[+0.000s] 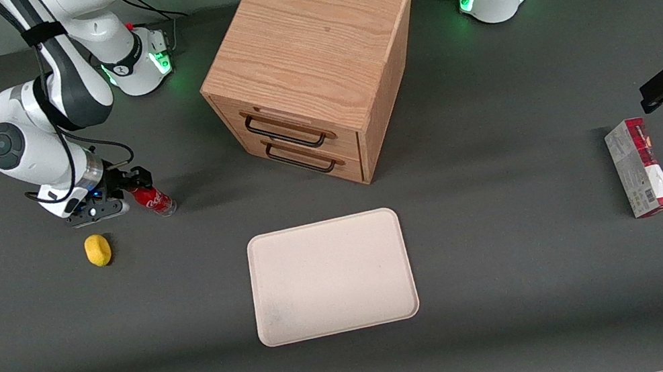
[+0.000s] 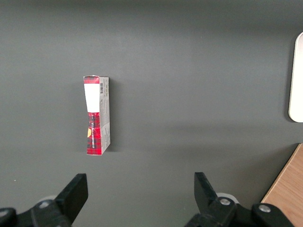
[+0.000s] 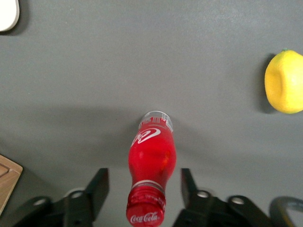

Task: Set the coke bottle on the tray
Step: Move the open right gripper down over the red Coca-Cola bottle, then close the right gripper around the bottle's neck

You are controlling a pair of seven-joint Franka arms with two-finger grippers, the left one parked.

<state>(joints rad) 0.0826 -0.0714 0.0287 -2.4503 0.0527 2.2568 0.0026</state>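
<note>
Two black jaws of the right arm's gripper (image 3: 140, 189) stand open, one on each side of the small red coke bottle (image 3: 151, 168) without touching it, the wrist bent low over the grey counter (image 1: 527, 288). That bottle stands near the yellow lemon (image 1: 98, 249), well apart from the cream rectangular tray (image 1: 331, 276).

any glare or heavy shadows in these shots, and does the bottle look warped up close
Front view: even light, a soft shadow beside the wooden cabinet, green LED glow at the arm bases, no glare on the tray. Right wrist view: the coke bottle looks foreshortened, its cap looming large between the open gripper fingers; the lemon is sharp. Left wrist view: flat light, faint shadow beside the carton.
</note>
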